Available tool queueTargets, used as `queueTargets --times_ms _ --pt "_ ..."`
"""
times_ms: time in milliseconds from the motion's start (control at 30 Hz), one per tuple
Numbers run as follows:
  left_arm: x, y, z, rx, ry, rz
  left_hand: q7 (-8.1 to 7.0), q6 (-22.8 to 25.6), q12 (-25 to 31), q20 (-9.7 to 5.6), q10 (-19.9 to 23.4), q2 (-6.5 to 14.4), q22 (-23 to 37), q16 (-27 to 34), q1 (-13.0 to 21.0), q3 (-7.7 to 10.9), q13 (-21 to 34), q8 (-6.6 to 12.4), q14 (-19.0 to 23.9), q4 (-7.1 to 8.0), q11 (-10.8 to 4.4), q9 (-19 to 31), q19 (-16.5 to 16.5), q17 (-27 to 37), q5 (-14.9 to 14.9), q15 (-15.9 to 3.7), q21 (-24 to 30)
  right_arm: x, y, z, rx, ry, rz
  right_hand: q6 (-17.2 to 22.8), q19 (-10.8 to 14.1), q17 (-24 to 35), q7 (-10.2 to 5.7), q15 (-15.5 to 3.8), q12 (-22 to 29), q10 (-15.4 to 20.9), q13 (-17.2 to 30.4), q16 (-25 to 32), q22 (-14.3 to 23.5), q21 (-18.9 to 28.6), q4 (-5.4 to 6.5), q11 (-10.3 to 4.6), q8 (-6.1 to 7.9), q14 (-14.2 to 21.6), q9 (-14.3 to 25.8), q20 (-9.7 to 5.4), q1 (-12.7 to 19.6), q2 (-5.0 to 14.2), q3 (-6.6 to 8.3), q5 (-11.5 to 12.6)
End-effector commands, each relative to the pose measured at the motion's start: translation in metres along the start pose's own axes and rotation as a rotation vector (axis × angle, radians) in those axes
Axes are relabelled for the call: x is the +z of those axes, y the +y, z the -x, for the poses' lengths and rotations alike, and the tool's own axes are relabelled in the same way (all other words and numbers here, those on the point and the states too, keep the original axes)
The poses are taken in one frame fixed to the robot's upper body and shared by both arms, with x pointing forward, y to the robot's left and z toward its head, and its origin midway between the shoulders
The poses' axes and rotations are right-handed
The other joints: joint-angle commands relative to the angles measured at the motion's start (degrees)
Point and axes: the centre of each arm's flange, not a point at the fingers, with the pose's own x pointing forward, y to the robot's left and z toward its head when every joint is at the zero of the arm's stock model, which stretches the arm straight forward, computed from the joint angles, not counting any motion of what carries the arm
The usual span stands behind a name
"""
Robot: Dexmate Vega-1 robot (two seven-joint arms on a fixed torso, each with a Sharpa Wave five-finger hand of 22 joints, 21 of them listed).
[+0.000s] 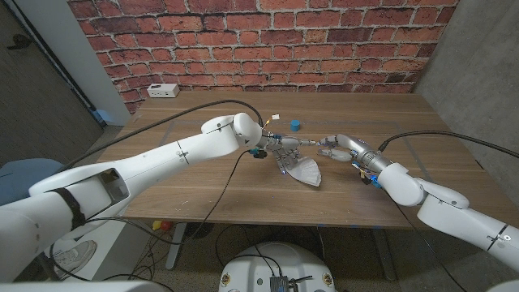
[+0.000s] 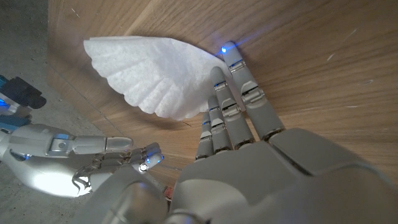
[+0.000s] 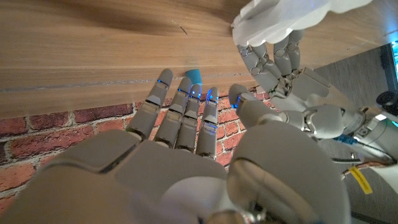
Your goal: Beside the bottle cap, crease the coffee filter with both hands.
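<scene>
Your left hand [image 1: 280, 149] has its fingers [image 2: 239, 93] laid straight on the edge of the coffee filter [image 1: 304, 171], holding the already folded paper just above the wooden table [image 1: 195, 195] so a crease can set. Your right hand [image 1: 334, 148] hovers just beside it, fingers apart, holding nothing. The blue bottle cap [image 1: 296, 125] sits near behind, clear of both hands; a white box [image 1: 163, 90] stands well apart.

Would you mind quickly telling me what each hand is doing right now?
Left hand: fingers holding the folded coffee filter just above the table.
Right hand: open, fingers apart, holding nothing, just beside the filter.
</scene>
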Motion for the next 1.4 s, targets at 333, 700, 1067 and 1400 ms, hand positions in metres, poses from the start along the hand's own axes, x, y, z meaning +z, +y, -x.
queueTargets --times_ms 333,700,1067,1400 --pt "-0.006 0.001 -0.008 0.062 -0.089 0.09 -0.73 -1.1 0.06 4.21 -0.87 -0.39 0.03 -2.07 0.16 -2.71 0.1 0.46 -8.21 0.0 -1.92 0.04 -7.02 -0.15 1.24 0.73 -2.28 0.029 -0.031 0.017 -0.073 -0.063 -0.145 13.85 0.26 2.22 -1.1 -3.11 2.53 11.65 0.31 2.24 0.49 1.09 -0.06 -0.05 1.86 2.87 0.03 -2.2 15.25 1.57 3.02 0.85" --pt "-0.008 0.004 -0.011 0.064 -0.105 0.065 -1.4 -4.31 -0.06 5.61 -3.67 -4.54 -0.22 -1.59 1.85 -5.99 0.09 0.35 -13.47 -1.76 -2.53 0.02 -9.2 -0.22 1.65 1.73 -3.16 0.044 -0.021 0.002 0.067 -0.03 -0.09 13.4 0.3 1.85 -1.94 -3.59 1.58 11.35 0.28 1.45 0.66 1.77 0.25 -1.17 0.33 2.76 0.04 -2.53 17.91 1.72 3.93 0.99" --pt "-0.011 0.004 -0.012 0.058 -0.089 0.085 0.41 -2.43 0.8 5.01 -1.88 -6.9 -0.42 -0.93 1.81 -9.22 0.05 1.14 -12.74 -2.49 -0.7 -0.02 -7.87 -0.23 2.5 1.02 -2.76 0.058 -0.01 -0.008 0.152 -0.07 -0.093 6.4 -2.01 0.84 -4.23 -5.93 -0.65 5.86 0.3 -1.76 1.16 2.38 -0.05 -4.31 -1.51 -1.96 0.2 -4.44 24.78 2.6 5.58 1.17" --pt "-0.011 0.004 -0.012 0.051 -0.088 0.085 0.7 -2.6 0.71 4.66 -2.05 -6.87 -0.47 -0.95 1.38 -10.26 0.04 1.0 -12.85 -2.37 -0.38 -0.03 -7.77 -0.23 2.77 1.02 -2.78 0.065 -0.001 -0.017 0.265 -0.055 -0.087 2.01 -7.82 1.48 -8.34 -6.97 -0.73 1.49 0.18 -2.49 2.55 3.28 0.28 -10.71 -0.86 -6.16 0.2 -4.83 32.36 5.05 6.69 1.37"
